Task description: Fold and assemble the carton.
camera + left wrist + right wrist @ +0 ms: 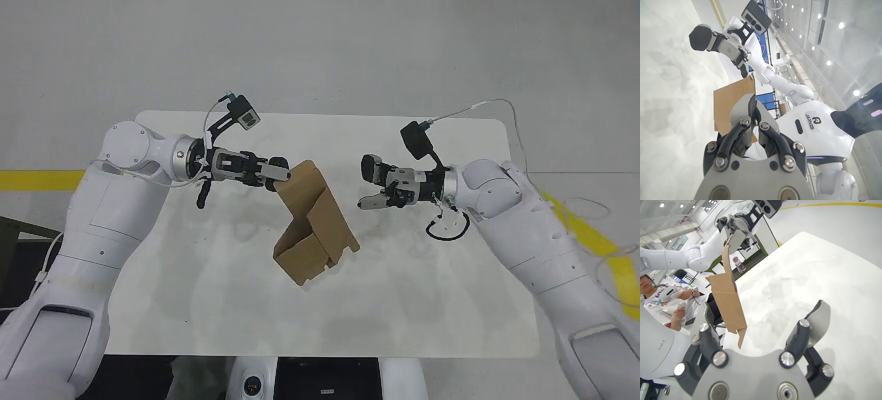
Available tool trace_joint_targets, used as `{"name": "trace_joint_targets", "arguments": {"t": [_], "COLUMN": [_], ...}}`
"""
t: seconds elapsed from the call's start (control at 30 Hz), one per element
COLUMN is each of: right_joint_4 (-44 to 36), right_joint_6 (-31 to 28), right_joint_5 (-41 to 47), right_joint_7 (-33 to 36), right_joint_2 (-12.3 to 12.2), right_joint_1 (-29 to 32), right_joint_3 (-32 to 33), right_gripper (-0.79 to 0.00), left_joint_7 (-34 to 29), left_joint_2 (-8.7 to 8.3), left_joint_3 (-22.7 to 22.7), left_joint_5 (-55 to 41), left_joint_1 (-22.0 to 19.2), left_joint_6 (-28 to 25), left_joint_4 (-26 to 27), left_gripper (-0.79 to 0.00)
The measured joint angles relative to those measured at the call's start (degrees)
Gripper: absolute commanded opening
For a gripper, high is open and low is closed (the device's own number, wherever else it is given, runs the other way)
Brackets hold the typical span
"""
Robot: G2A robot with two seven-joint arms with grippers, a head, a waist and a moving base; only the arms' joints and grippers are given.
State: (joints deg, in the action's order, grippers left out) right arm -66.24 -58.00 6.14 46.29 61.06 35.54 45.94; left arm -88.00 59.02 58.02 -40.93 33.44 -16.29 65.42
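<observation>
Carton (pixel 312 222), mid-table, part-opened, its far-left edge pinched by my left gripper (pixel 281 172); right gripper (pixel 372 183) spread, just right of it. Opening step; next, I judge, squaring the walls.

The carton (pixel 312 222) is plain brown corrugated cardboard, matt and slightly rough, with the fluting showing at its cut edge. The table (pixel 180 300) has a smooth, matt white top with faint grey smudges. The left gripper (pixel 752 98) has pale grey matt fingers (pixel 740 111), dark ribbed pads (pixel 752 103) and shiny metal screws. The right gripper (pixel 762 311) looks the same. The left arm (pixel 75 250) and right arm (pixel 540 240) have glossy white plastic shells.
</observation>
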Motion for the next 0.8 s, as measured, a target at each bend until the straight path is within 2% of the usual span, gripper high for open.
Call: {"name": "trace_joint_targets", "arguments": {"t": [0.3, 0.47, 0.73, 0.8], "right_joint_4": [-2.49, -3.06, -4.13, -4.21], "right_joint_6": [0.00, 0.00, 0.00, 0.00], "right_joint_5": [5.22, 7.04, 9.67, 10.11], "right_joint_7": [0.00, 0.00, 0.00, 0.00], "right_joint_2": [-0.17, -0.24, -0.03, 0.01], "right_joint_1": [-3.01, -4.15, -5.23, -5.42], "right_joint_3": [-8.54, -11.28, -15.55, -16.12], "right_gripper": [0.000, -0.126, -0.237, -0.317], "left_joint_7": [0.00, 0.00, 0.00, 0.00], "left_joint_2": [-0.85, -1.32, -1.89, -2.02], "left_joint_3": [-2.40, -3.58, -4.92, -5.20], "left_joint_5": [-3.06, -4.09, -6.03, -6.52], "left_joint_1": [-0.07, -0.51, -1.02, -1.09], "left_joint_6": [0.00, 0.00, 0.00, 0.00], "left_joint_4": [0.19, 0.04, -0.26, -0.22], "left_gripper": [-0.785, -0.785, -0.785, -0.785]}}
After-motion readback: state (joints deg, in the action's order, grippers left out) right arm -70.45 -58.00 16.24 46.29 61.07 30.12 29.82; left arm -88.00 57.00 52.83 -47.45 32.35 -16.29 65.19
